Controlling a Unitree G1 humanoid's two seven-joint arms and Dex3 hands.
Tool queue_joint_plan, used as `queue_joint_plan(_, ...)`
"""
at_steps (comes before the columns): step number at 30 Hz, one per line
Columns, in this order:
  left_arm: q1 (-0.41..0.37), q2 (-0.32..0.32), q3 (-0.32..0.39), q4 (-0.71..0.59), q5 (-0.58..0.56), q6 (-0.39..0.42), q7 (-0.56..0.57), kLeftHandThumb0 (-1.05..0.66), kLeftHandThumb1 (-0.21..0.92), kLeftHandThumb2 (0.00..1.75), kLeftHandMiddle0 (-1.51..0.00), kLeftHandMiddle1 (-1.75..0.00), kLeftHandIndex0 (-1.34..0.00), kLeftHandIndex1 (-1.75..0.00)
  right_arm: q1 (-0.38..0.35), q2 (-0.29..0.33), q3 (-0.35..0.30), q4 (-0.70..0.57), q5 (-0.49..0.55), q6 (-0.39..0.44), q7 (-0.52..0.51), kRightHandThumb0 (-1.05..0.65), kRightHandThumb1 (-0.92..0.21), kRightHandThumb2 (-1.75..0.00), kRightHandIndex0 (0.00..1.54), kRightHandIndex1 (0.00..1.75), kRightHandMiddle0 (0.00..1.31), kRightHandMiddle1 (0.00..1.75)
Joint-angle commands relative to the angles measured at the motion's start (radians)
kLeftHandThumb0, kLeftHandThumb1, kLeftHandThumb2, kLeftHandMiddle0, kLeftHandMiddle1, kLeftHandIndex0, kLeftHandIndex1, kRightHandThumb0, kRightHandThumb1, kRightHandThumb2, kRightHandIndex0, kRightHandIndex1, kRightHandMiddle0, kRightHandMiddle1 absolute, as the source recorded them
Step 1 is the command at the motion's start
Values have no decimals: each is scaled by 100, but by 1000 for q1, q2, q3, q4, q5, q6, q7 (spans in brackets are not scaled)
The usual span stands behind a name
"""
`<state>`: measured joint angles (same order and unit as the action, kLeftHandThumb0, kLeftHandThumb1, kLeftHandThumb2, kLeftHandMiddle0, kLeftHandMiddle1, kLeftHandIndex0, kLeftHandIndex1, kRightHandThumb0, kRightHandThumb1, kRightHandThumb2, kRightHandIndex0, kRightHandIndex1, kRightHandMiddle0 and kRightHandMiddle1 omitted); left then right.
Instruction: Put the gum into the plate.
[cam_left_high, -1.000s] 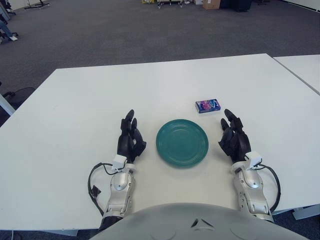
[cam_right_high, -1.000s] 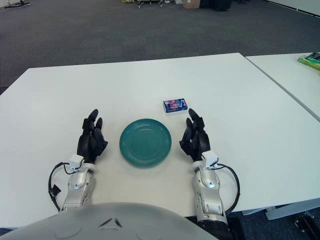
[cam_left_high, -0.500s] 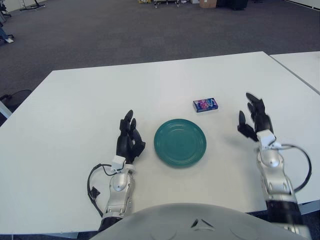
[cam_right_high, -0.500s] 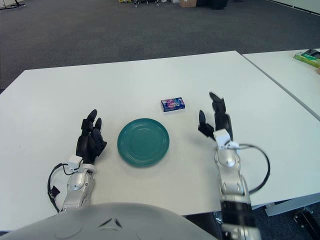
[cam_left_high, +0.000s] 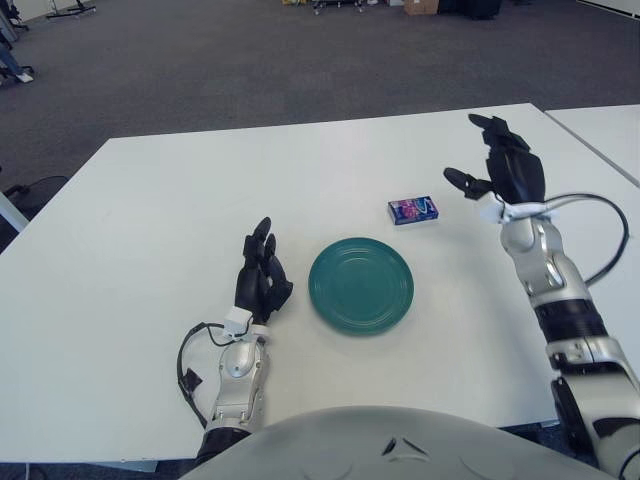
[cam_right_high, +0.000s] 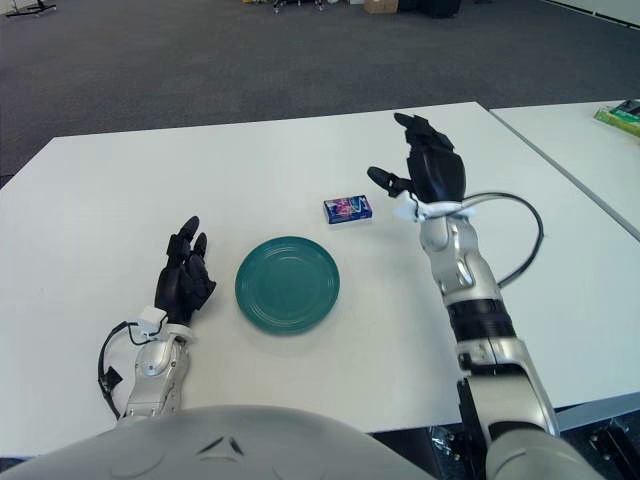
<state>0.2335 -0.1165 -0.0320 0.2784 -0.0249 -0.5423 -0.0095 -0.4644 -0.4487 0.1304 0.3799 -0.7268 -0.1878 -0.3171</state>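
Observation:
The gum (cam_left_high: 413, 210) is a small blue and purple pack lying flat on the white table (cam_left_high: 180, 190), just beyond and right of the teal plate (cam_left_high: 361, 285). It also shows in the right eye view (cam_right_high: 347, 208). My right hand (cam_left_high: 497, 163) is raised above the table, just right of the gum, fingers spread and empty. My left hand (cam_left_high: 262, 278) rests on the table left of the plate, fingers relaxed and holding nothing.
A second white table (cam_left_high: 600, 135) stands close on the right, with a narrow gap between. A green object (cam_right_high: 622, 117) lies on it at the far right. Grey carpet floor lies beyond the table's far edge.
My right hand has lifted off the table beside the plate and moved forward and up, to a spot just right of the gum. The left hand, plate and gum have not moved.

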Motion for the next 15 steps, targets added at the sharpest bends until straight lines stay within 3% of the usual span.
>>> queue_joint_plan(1, 73, -53, 29, 297, -80, -35, -46, -97, 92, 94, -21, -1, 0, -47, -197, 1, 130, 235, -106, -22, -3, -66, -92, -50, 36, 0, 0, 63)
queue_joint_plan(6, 57, -59, 41, 323, -97, -49, -91, -98, 92, 95, -21, -1, 0, -49, -306, 13, 198, 390, -136, -48, -4, -67, -92, -51, 35, 0, 1, 65)
queue_joint_plan(15, 50, -68, 53, 337, -89, -63, -121, -99, 92, 97, -18, 0, 0, -45, -394, 60, 284, 562, -152, -69, -28, -71, -92, -52, 36, 0, 2, 67)
